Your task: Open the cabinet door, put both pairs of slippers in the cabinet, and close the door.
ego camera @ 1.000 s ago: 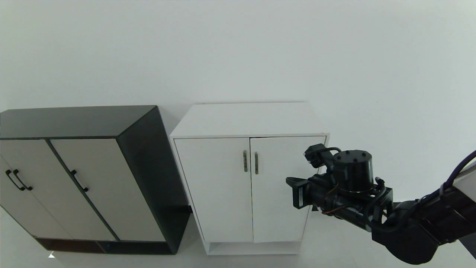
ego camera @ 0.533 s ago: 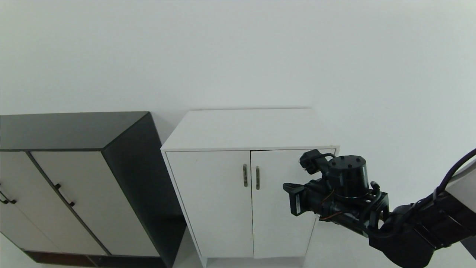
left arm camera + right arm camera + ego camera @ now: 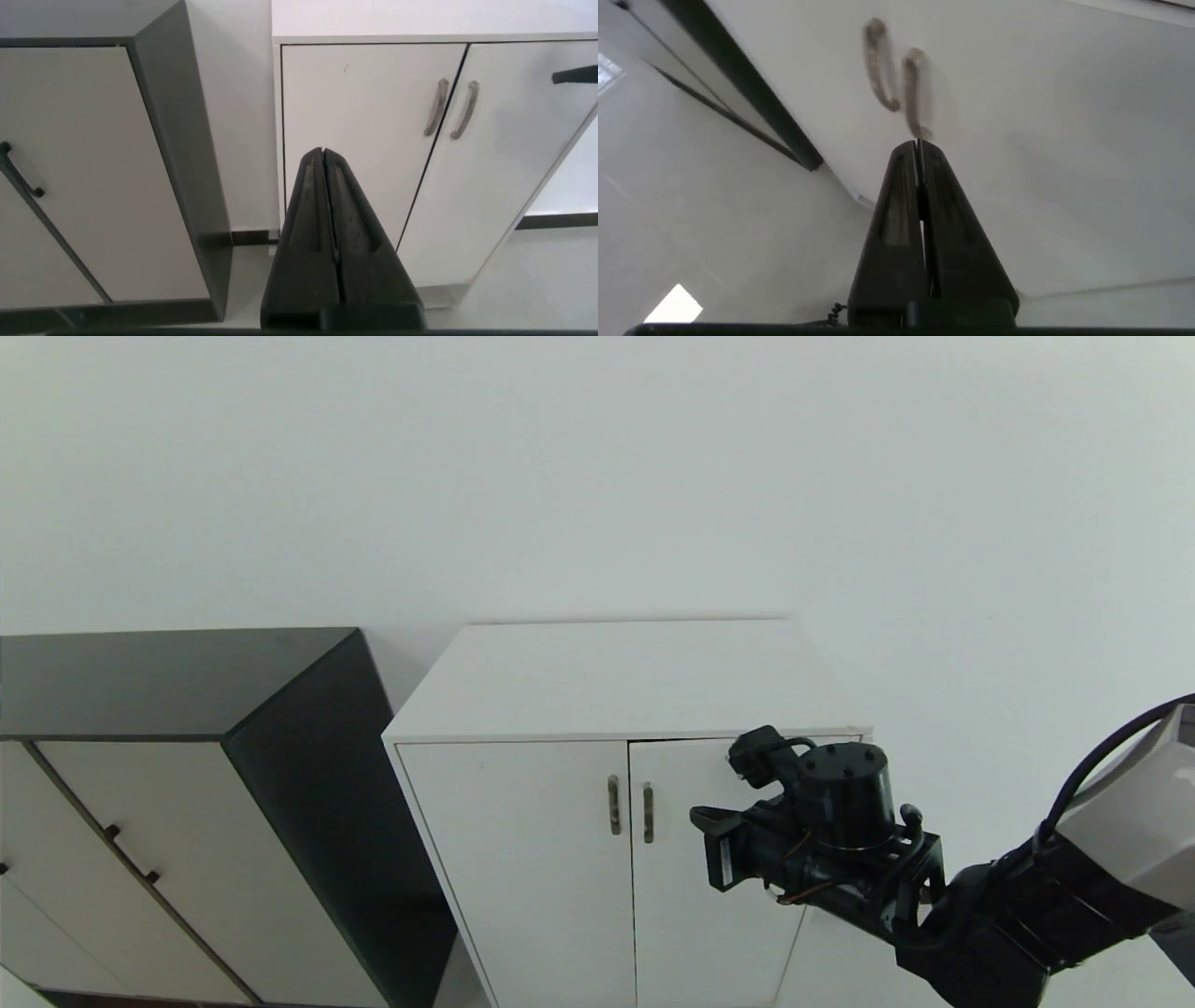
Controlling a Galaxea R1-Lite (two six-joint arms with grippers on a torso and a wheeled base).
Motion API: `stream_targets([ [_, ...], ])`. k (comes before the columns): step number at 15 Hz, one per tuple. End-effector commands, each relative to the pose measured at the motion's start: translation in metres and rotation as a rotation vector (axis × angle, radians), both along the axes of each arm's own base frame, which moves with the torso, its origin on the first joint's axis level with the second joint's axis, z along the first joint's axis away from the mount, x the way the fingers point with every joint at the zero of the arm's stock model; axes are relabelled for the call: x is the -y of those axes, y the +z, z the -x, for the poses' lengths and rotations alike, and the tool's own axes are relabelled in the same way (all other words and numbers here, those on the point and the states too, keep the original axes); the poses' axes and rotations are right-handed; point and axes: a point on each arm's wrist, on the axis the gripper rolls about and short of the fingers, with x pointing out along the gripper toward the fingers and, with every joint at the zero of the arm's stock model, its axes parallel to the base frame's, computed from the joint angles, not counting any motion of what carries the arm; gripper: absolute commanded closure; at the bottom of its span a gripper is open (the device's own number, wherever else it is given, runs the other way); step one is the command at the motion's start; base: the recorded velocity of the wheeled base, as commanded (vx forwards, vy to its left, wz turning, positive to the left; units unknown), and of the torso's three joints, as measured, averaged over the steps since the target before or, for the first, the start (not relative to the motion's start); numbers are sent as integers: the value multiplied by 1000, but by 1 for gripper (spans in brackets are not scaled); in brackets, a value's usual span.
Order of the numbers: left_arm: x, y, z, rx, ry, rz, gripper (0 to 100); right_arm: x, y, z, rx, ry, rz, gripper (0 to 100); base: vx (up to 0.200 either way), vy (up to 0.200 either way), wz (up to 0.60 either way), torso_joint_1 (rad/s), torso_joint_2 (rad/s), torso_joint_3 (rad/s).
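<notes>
A plain white wall [image 3: 597, 476] runs behind everything, and against it stands the white cabinet [image 3: 616, 677]. Its two doors are closed, with a pair of upright metal handles [image 3: 613, 805] side by side where they meet. Just beside the white cabinet's left flank, a narrow gap between them, sits a dark cabinet [image 3: 168, 681] with pale doors and black handles. The right arm [image 3: 980, 915] comes in from the white cabinet's right and lies across the front of its right door [image 3: 681, 933]. The right gripper [image 3: 920, 147] has its fingers pressed together with nothing between them, its tip lined up with one of the handles and near it, though I cannot tell whether it touches. The left gripper [image 3: 323, 154] is likewise squeezed closed and empty, hanging well out from the cabinet's front and aimed toward its left door [image 3: 364, 131]. Pale floor [image 3: 542, 280] shows below the cabinet.
</notes>
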Motion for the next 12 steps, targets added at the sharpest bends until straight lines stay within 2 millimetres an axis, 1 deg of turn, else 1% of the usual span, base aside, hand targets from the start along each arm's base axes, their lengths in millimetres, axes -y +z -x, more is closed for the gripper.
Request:
stream_targets([
  [1, 0, 0, 0, 2, -1, 0, 100, -4, -5, -4, -5, 2, 5, 100, 0, 0, 0, 0, 0, 0],
  [8, 0, 0, 0, 0, -1, 2, 100, -13, -17, -20, -10, 1, 5, 100, 0, 0, 0, 0, 0, 0],
  [12, 0, 0, 0, 0, -1, 2, 100, -17, -25, -36, -6, -17, 3, 100, 0, 0, 0, 0, 0, 0],
])
